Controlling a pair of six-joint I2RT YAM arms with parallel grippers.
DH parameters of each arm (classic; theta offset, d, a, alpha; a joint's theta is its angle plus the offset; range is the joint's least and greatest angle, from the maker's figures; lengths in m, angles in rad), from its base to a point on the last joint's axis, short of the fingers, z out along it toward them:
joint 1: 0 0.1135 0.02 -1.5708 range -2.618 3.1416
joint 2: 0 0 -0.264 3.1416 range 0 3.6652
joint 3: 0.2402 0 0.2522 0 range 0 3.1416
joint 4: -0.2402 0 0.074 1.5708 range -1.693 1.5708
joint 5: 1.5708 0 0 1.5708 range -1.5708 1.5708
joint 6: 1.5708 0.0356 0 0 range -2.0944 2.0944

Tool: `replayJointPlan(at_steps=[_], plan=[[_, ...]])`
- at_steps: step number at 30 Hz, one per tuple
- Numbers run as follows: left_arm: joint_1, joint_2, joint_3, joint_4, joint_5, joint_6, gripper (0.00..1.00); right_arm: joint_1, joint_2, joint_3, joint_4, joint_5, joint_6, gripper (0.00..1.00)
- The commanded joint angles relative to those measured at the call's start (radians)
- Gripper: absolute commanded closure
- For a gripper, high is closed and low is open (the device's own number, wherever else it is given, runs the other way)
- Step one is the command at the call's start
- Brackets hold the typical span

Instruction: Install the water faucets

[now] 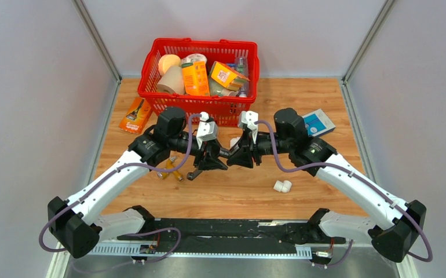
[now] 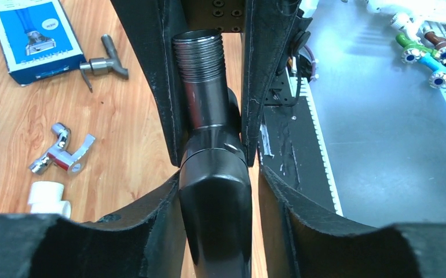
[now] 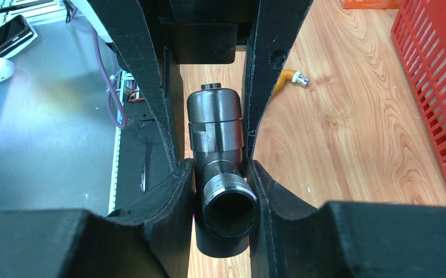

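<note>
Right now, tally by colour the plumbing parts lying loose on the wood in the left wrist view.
Silver metal taps: 2
White plastic fitting: 1
Total: 3

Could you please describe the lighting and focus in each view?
Top external: even light, soft shadows on the wooden table, everything sharp. Left wrist: threads on the dark grey metal faucet are crisp with bright highlights; the left gripper's black fingers blur toward the bottom edge. Right wrist: a pale sheen on the grey metal surface; the faucet's open mouth is in focus.
</note>
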Motion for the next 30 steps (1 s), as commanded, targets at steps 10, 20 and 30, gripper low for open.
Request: replayJointPlan(at_steps=[10, 20, 30], plan=[[-0.002, -0.068, 0.028, -0.022, -0.117, -0.001, 1.00, 0.018, -0.066, -0.005, 0.072, 0.068, 0.000, 0.46], [-0.002, -0.286, -0.173, 0.248, -0.187, -0.202, 1.00, 0.011, -0.123, -0.096, 0.084, 0.035, -0.002, 0.25], [-0.002, -0.260, -0.159, 0.274, -0.134, -0.243, 1.00, 0.013, -0.071, -0.091, 0.182, -0.065, 0.004, 0.28]])
